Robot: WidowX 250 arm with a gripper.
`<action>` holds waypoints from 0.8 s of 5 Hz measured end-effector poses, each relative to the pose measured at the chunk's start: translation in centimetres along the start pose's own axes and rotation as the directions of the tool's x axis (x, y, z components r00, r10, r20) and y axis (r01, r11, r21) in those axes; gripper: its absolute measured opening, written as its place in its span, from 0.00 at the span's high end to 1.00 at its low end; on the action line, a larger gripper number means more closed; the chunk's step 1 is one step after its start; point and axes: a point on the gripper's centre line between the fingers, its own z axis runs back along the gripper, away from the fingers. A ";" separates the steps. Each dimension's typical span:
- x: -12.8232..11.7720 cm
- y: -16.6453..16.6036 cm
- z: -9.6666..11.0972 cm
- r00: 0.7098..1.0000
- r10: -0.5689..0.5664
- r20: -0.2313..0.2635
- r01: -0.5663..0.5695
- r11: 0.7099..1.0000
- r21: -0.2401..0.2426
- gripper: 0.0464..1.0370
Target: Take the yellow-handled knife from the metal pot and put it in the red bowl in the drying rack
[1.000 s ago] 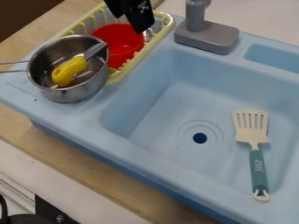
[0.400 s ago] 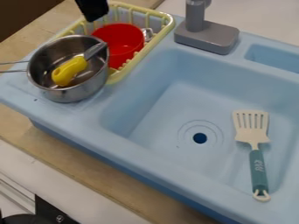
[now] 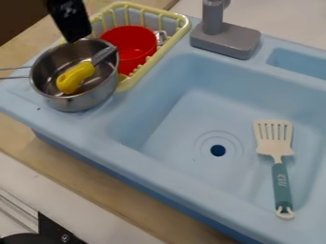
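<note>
At the upper left, the black gripper [image 3: 75,37] hangs over the back rim of the metal pot [image 3: 79,102]. Inside the pot lies a knife with a yellow handle [image 3: 75,77], its grey blade leaning toward the right rim. Right of the pot, a red cup [image 3: 130,45] sits in the pale yellow dish rack [image 3: 180,29]. A spatula [image 3: 275,143] with a cream slotted head and teal handle lies in the right part of the blue sink [image 3: 172,102].
The grey faucet [image 3: 224,40] stands on the sink's back edge, right of the rack. The pot's wire handles point left over the wooden counter [image 3: 96,190]. A black and white appliance [image 3: 51,233] is at the lower left.
The gripper has moved left, from above the red cup and rack to the pot's back rim. The pot, knife, cup and spatula have not moved.
</note>
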 end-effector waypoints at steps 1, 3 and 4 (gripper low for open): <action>-0.8 0.1 -1.3 1.000 -0.013 -0.020 0.013 1.000 0.012 0.04; -1.1 0.2 -2.9 1.000 -0.002 -0.006 0.002 1.000 0.012 0.04; -1.4 0.3 -3.8 1.000 0.002 -0.030 -0.002 1.000 0.002 0.04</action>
